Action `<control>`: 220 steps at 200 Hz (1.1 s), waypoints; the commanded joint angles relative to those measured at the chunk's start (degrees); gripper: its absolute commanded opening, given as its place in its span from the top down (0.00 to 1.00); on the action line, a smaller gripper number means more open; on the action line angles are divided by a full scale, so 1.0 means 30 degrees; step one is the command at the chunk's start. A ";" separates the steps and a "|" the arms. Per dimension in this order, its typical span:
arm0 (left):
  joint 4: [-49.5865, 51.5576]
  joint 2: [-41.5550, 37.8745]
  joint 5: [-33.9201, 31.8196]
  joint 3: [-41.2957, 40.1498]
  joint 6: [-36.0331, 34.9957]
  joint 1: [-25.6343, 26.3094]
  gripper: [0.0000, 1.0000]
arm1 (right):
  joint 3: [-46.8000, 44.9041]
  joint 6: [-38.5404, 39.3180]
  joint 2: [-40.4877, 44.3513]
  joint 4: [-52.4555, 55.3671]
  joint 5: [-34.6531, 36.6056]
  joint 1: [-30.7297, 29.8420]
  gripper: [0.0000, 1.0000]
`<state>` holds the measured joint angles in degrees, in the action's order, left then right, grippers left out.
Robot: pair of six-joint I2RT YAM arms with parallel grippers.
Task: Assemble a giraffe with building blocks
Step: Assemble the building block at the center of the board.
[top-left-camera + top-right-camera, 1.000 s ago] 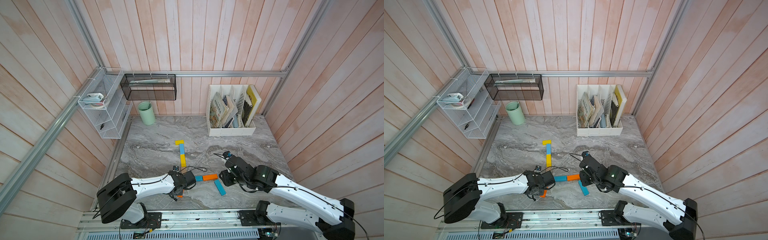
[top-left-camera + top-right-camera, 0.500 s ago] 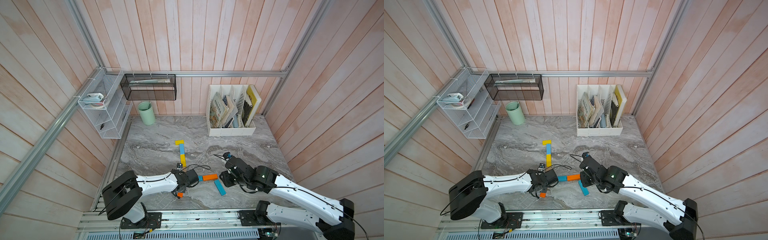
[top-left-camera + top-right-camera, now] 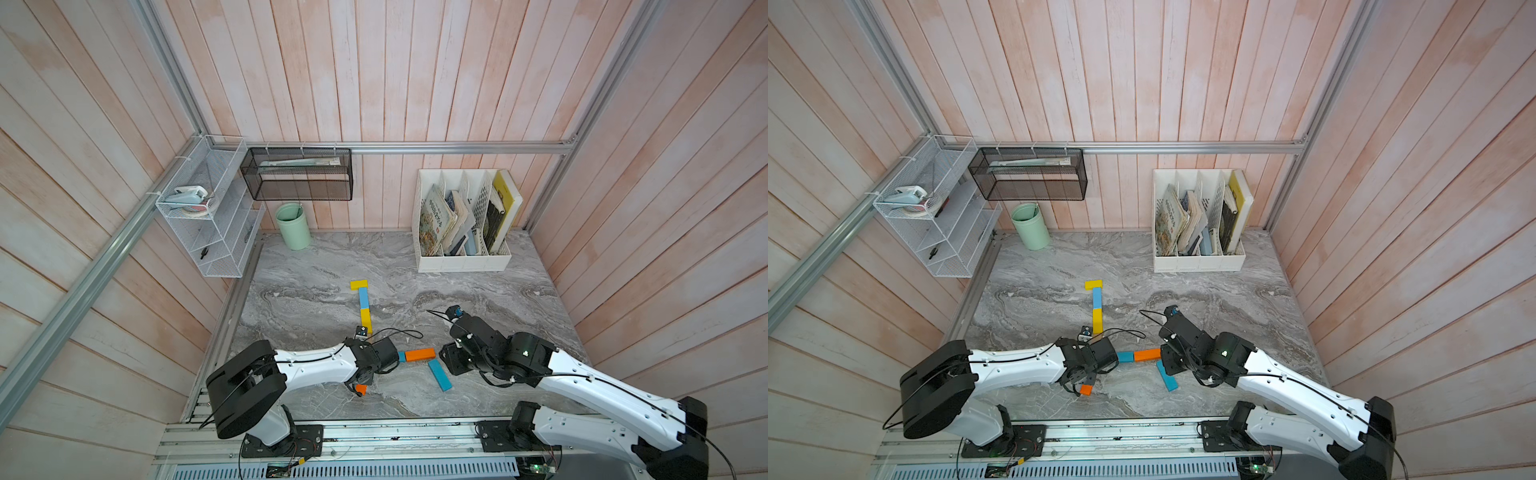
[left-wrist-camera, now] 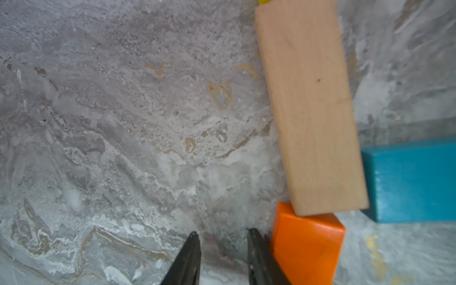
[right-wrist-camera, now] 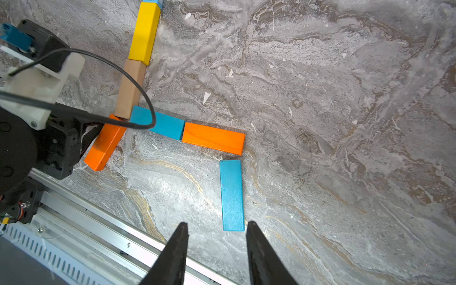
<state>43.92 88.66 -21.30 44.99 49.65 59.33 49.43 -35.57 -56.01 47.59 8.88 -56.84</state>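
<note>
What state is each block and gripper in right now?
tan block: flat, end-on to yellow block.
orange leg: flat, slanted, against tan block.
blue back block: flat, abutting orange back block.
blue leg: flat, just apart from orange back block.
left gripper: open, empty, beside orange leg.
right gripper: open, empty, near blue leg.

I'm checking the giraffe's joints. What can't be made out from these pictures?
- Tan wooden block: mostly hidden under the left arm in both top views.
- Slanted orange block: only its tip shows in both top views; the left wrist view's edge cuts it off.
- Left gripper: whether its fingers touch that block is too blurred, left wrist view.
- Short yellow block: outside both wrist views, small in top views.
</note>
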 commanded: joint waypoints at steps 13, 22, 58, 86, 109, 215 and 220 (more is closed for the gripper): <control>-0.0431 0.0735 0.0858 0.0244 -0.0234 0.0144 0.63 | -0.0196 0.0080 0.0144 0.0132 -0.0039 0.0072 0.58; -0.0412 0.0786 0.0860 0.0266 -0.0233 0.0145 0.63 | -0.0188 0.0080 0.0181 0.0146 -0.0032 0.0072 0.58; -0.0377 0.0820 0.0889 0.0382 -0.0247 0.0204 0.63 | -0.0217 0.0080 0.0200 0.0137 -0.0032 0.0076 0.58; -0.0225 0.0816 0.0803 0.0471 -0.0247 0.0233 0.63 | -0.0294 0.0079 0.0176 0.0063 -0.0053 0.0064 0.59; 0.0331 0.0700 0.0438 0.0543 -0.0011 0.0210 0.62 | -0.0250 0.0065 0.0239 0.0095 -0.0004 0.0079 0.59; -0.3812 -1.6616 -0.3228 0.1884 -0.5382 -0.1378 0.00 | 0.2713 -0.0811 0.1736 -0.1901 0.9105 0.0108 0.02; -0.4480 -1.7000 -0.4221 0.1800 -0.6153 -0.1378 0.00 | 0.2654 -0.0681 0.1816 -0.2296 1.0287 0.0108 0.02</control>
<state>38.96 43.44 -24.69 50.70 42.17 55.83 56.45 -36.51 -51.27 43.97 22.87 -56.84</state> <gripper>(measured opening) 0.999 0.980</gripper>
